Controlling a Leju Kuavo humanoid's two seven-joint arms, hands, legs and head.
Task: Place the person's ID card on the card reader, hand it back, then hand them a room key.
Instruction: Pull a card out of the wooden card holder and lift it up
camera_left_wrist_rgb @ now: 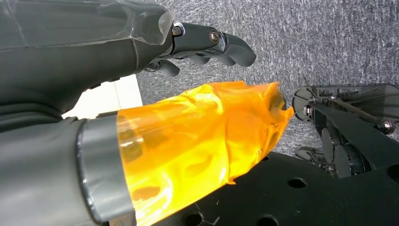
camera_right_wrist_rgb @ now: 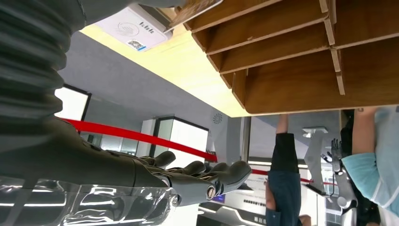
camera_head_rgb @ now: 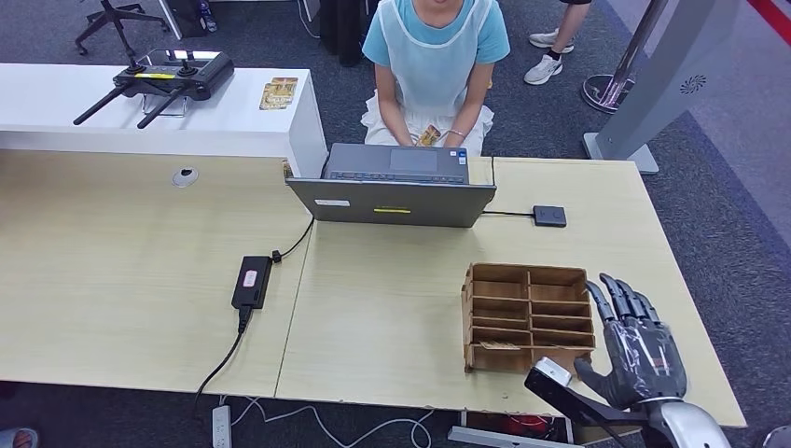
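The person in the pale blue top (camera_head_rgb: 434, 56) sits behind the open grey laptop (camera_head_rgb: 396, 182) at the far edge of the pale wooden desk (camera_head_rgb: 121, 280), holding a small yellowish ID card (camera_head_rgb: 429, 135) in both hands at lap level, well apart from the robot. The small black square card reader (camera_head_rgb: 549, 216) lies on the desk just beside the laptop, on its cable. The robot's right hand (camera_head_rgb: 634, 345) is raised at the near right of the desk, just beside the brown wooden compartment rack (camera_head_rgb: 528, 317), its fingers (camera_head_rgb: 620, 299) spread and straight with nothing in them. A pale card seems to lie in one near slot of the rack, probably a room key, though it is too small to be sure. The left hand (camera_left_wrist_rgb: 141, 52) hangs over grey carpet, its dark fingers (camera_left_wrist_rgb: 226, 44) loosely curled and holding nothing, its thumb wrapped in orange film. The ID card looks thin, stiff, light and smooth, so it will likely slip; it is best pinched by a free edge across both flat faces, taken where the person's own fingers leave room.
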